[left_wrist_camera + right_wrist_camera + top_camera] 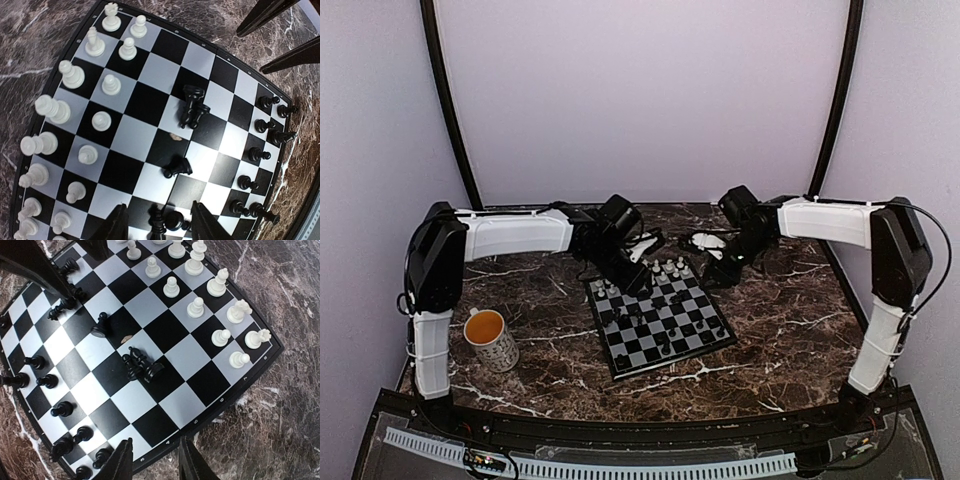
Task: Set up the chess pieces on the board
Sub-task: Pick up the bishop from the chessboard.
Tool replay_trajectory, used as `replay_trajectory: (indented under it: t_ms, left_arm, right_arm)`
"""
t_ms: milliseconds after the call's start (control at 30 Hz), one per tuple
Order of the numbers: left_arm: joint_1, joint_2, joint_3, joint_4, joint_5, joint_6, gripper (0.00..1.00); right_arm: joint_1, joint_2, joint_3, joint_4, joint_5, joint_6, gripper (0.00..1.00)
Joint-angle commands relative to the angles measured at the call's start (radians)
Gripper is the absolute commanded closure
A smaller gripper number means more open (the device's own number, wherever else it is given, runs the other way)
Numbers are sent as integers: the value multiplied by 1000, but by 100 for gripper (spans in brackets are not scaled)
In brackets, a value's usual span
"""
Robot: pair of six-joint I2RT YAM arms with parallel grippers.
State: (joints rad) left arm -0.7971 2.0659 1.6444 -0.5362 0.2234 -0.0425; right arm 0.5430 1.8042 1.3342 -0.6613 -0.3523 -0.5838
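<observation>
Black rail (620,432) edges marble tabletop (780,330) bearing board (658,318); lilac walls (640,100) behind.

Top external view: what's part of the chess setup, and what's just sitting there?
Job:
board
white pieces, lined up along one side
black pieces, along the opposite side
black stragglers, mid-board

Just there:
mug, left of the board
marble tabletop

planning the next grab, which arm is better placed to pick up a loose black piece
Left. The left pincer is open above two black pieces out on the board. The right pincer, also open, hangs over the board's rim with no piece inside it.
</observation>
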Motion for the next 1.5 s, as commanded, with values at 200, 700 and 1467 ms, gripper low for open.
replay_trajectory:
  t_ms: [200, 700, 1467]
  left_arm:
    - [51, -200, -170, 125, 50, -149, 54]
    - [72, -294, -313, 179, 49, -174, 53]
    - [74, -345, -401, 334, 98, -201, 53]
  right_arm:
    - [61, 182, 181, -30, 67, -145, 59]
    - [102, 295, 256, -62, 104, -265, 59]
    - [98, 230, 236, -100, 55, -197, 83]
